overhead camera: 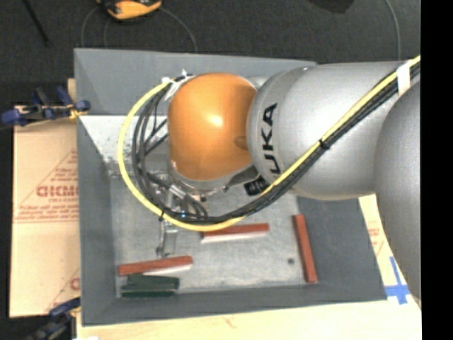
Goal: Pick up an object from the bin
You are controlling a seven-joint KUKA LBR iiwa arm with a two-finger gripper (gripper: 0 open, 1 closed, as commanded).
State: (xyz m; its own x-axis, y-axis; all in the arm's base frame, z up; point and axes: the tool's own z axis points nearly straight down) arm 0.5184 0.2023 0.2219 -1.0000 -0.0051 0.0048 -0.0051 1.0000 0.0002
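My gripper (167, 249) hangs under the orange wrist cover, low over the bin's front-left floor. Just below its tip lies a long red stick with a white end (156, 265), flat and nearly parallel to the front wall; the view does not show them touching. A dark green flat block (150, 285) rests in front of that stick, against the front wall. To the gripper's right lies a second red and white stick (235, 232), partly under the arm's cables.
A red-brown stick (305, 248) lies lengthwise by the bin's right side. The arm and its orange cover hide the back half of the bin. Bare floor shows between the sticks in the front middle.
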